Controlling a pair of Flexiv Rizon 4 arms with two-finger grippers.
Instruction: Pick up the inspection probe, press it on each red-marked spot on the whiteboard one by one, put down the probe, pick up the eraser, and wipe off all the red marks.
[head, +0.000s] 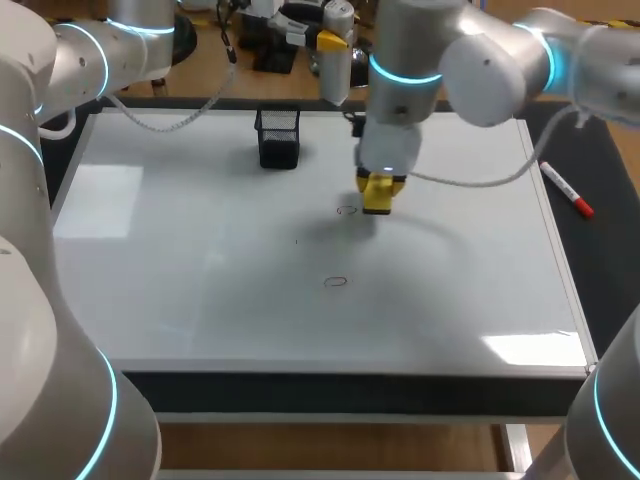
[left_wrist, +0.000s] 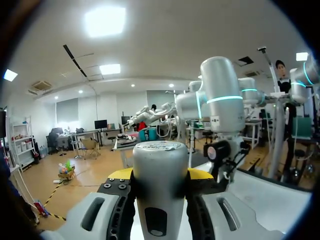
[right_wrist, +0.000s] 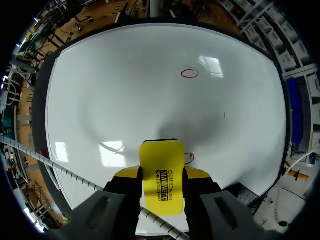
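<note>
The right fingers (right_wrist: 196, 174), black with bright yellow tips, are clenched from two sides on the eraser (right_wrist: 161, 182). It is a flat, smooth yellow slab with rounded corners and black print on its face. In the head view it hangs a little right of the frame's centre, low over the whiteboard (head: 200, 290). I cannot tell whether it touches the glossy white surface, though it casts a soft grey shadow there.

In the head view, nearest the front edge and below the frame's centre, lies a red mark (head: 336, 282), a thin oval outline. Farther back, just left of the eraser, is a second red loop (head: 347, 210). In the right wrist view it peeks out right beside the eraser, partly hidden.

At the right of the frame a slim marker (head: 567, 190) with a white barrel and red cap lies slanted on the dark matte desk (head: 600, 230), just off the whiteboard's metal rim. In the upper middle a black wire-mesh holder (head: 278, 137), boxy and open-topped, stands on the board.

Farthest back, at the frame's top, the left fingers (left_wrist: 120, 174) grasp the inspection probe (left_wrist: 160, 195), a smooth grey cylinder with a rounded cap, held above the whiteboard's far edge.
</note>
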